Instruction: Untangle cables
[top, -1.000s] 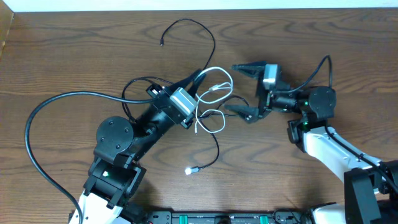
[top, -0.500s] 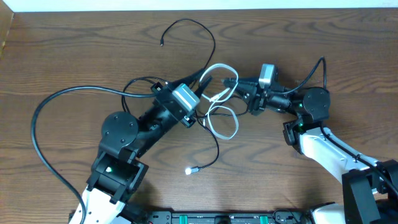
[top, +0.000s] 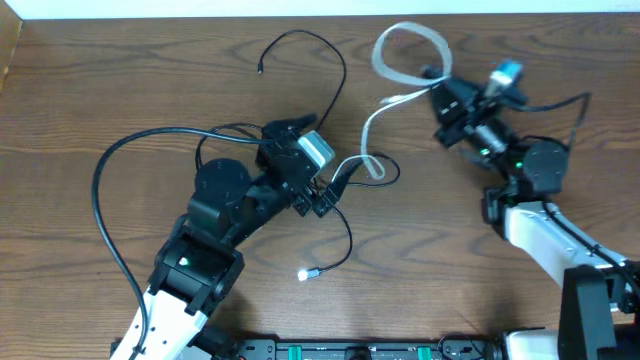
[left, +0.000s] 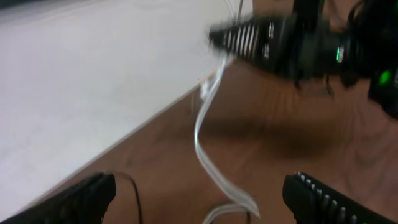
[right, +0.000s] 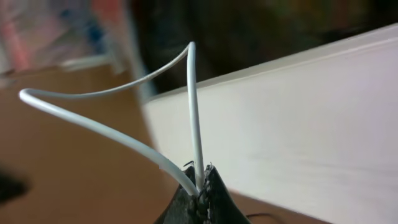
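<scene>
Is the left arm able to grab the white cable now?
Probably yes. The left fingers are open, and the white cable runs between them with nothing in the way. The right fingers pinch it at the base of a loop.

The white cable (top: 366, 135) is hanging between the left gripper (top: 322, 155) and the right gripper (top: 440, 86), barring that gap. Black cables (top: 305, 34) are looping across mid-table around the left arm (top: 225, 200). The table (top: 120, 90) is offering open passage at far left.

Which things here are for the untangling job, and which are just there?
For the job: white cable, thin black cables, right claw pinching the white cable, left claw open.
Just there: wooden table, thick black arm wire.
</scene>
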